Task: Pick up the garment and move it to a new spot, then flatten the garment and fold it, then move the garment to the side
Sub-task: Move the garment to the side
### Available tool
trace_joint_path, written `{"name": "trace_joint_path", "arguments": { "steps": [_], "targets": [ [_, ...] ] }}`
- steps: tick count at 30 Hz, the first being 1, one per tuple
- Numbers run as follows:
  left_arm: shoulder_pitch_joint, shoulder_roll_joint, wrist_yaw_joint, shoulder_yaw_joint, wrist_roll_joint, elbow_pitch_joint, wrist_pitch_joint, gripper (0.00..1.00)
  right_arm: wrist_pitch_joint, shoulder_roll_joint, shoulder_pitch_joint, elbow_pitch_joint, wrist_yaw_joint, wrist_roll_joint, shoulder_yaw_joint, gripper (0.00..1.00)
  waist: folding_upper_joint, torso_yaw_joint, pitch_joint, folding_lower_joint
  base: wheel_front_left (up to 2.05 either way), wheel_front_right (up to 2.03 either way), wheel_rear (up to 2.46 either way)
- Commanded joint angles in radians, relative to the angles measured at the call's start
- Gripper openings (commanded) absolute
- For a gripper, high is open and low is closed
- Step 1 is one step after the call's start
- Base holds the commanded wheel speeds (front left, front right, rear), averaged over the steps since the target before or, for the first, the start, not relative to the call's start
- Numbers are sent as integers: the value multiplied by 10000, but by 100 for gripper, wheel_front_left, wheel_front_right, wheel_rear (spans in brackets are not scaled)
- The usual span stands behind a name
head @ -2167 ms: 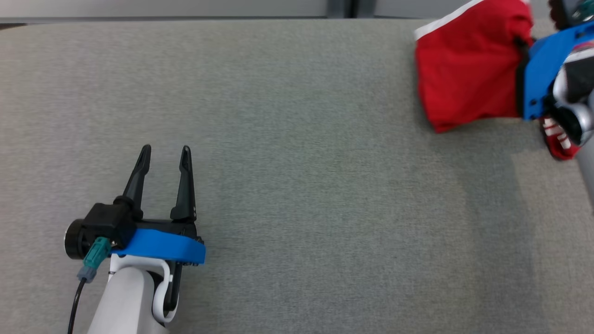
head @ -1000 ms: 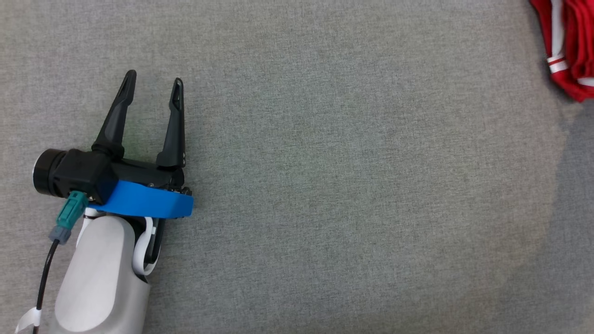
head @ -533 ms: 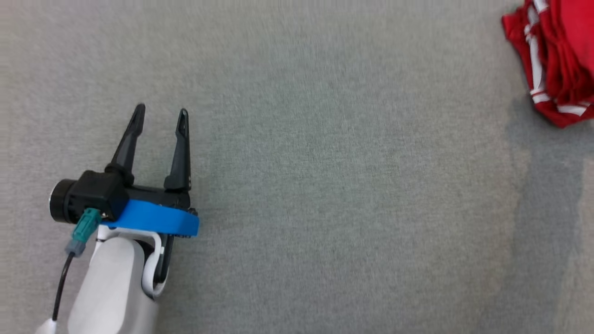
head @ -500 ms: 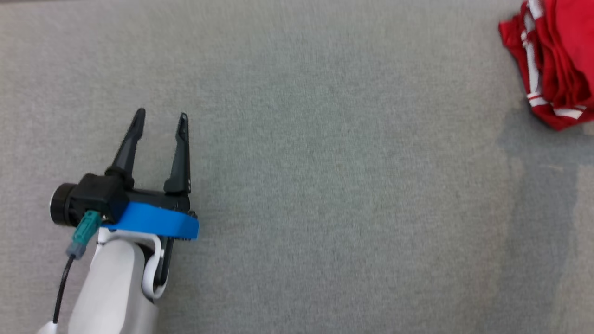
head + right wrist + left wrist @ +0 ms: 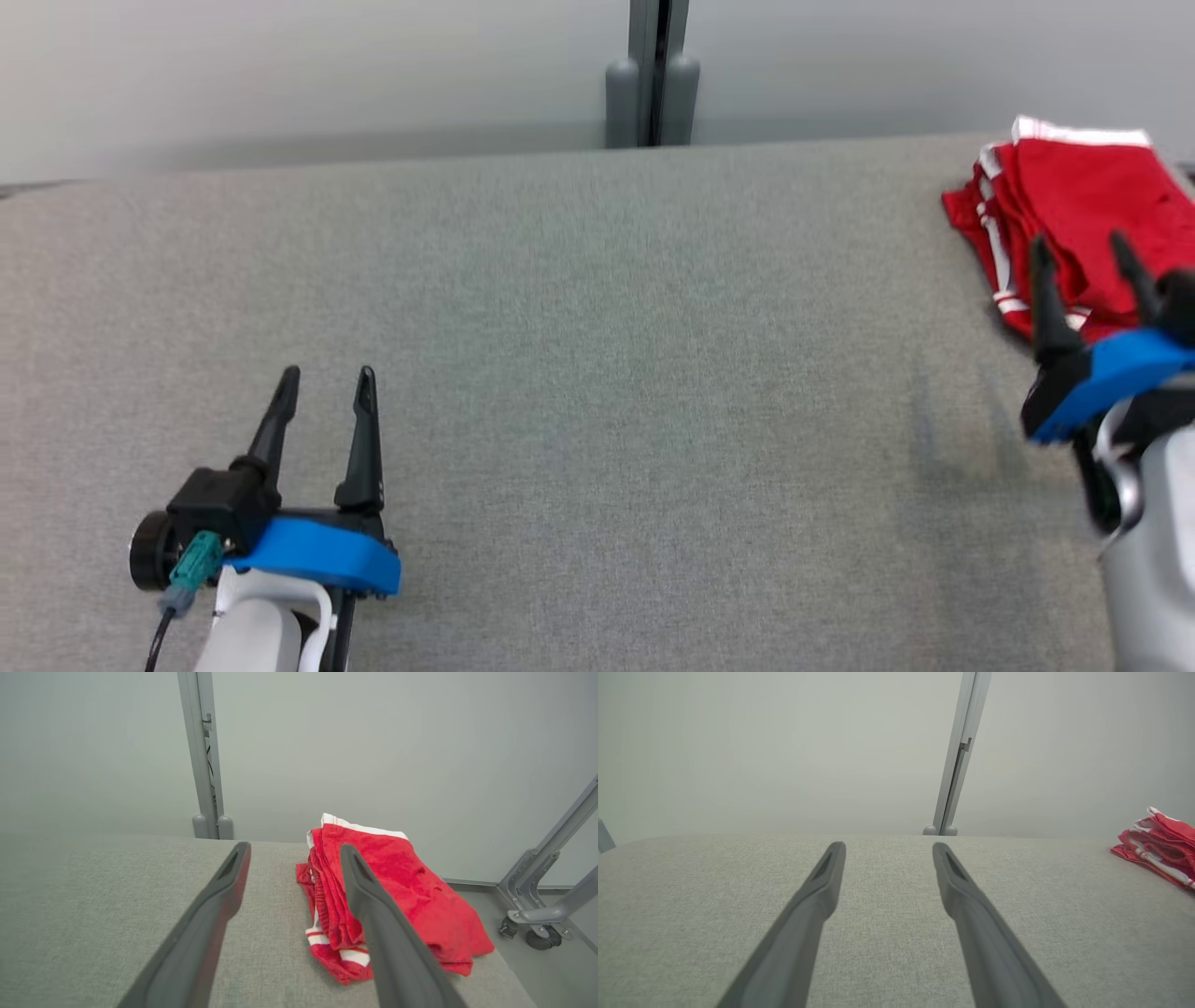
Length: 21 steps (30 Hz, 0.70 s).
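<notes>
The garment [image 5: 1074, 201], red with white trim, lies folded in a loose pile at the far right corner of the grey table [image 5: 597, 373]; it also shows as the garment [image 5: 392, 896] in the right wrist view and the garment [image 5: 1160, 844] at the right edge of the left wrist view. My right gripper [image 5: 1081, 250] stands open just in front of it, fingers empty, as my right gripper [image 5: 294, 851] confirms. Over the near left of the table, my left gripper [image 5: 325, 378] is open and empty, seen too as my left gripper [image 5: 888, 848].
A grey upright post [image 5: 651, 75] stands behind the table's far edge against a pale wall. A metal frame with a castor [image 5: 537, 933] stands on the floor beyond the table's right end. The table's right edge runs close to the garment.
The head camera has tilted up, bringing the far edge and wall into view. My right gripper has let go of the garment and now stands open before it. The left gripper kept its pose.
</notes>
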Motion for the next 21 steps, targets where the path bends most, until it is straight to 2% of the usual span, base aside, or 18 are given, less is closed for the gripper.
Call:
{"name": "trace_joint_path", "arguments": {
  "steps": [1,14,21],
  "targets": [
    [213,-47,-8,78,-117,14,-20,100,-117,220,635,-354,0,221,122,100,2,-87,-359,3,0,0,0],
    [1056,-182,17,411,-222,342,-19,100,-63,1273,4019,-3166,0,553,218,100,2,396,-1361,3,0,0,0],
    [1115,-200,26,405,-233,766,-20,100,-395,1571,4973,-3886,0,468,315,100,2,487,-1460,3,0,0,0]
  ]
}}
